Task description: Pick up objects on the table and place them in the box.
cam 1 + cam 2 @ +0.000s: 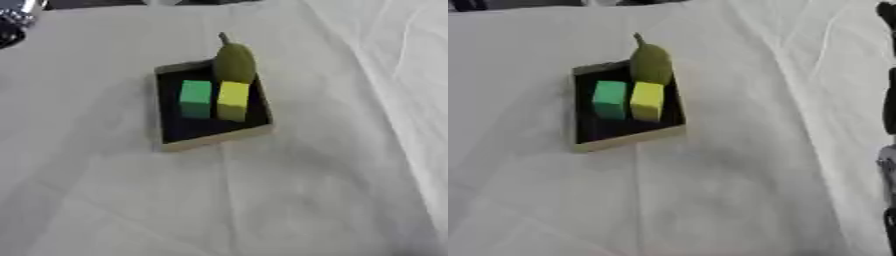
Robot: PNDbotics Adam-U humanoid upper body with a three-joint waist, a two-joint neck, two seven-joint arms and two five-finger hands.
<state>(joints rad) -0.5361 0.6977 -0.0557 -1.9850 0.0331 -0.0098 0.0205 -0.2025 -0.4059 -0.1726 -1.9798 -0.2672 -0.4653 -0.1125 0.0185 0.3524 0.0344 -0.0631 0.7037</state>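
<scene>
Shallow box [171,131], black inside w/ pale tan rim, sits on the white-cloth surface [289,200], a bit left of centre and turned slightly askew. Inside: green block [196,98] and yellow block [233,100] standing side by side, green on the left, yellow on the right, just beside each other; can't tell if they touch. Olive-green pear-shaped fruit [234,62] w/ a short dark stem is at the box's far right corner, upright w/ stem pointing away, right behind the yellow block and overlapping the far rim. Near part of the box floor is bare black. Cloth is wrinkled, w/ folds running down the right side. Left robot hand: a silver and black part [16,21] shows at the top left corner, well apart from the box; can't tell how its fingers stand. Right robot hand: dark blurred parts [888,115] along the right edge in the right eye view, well apart from the box; finger state can't be told.
</scene>
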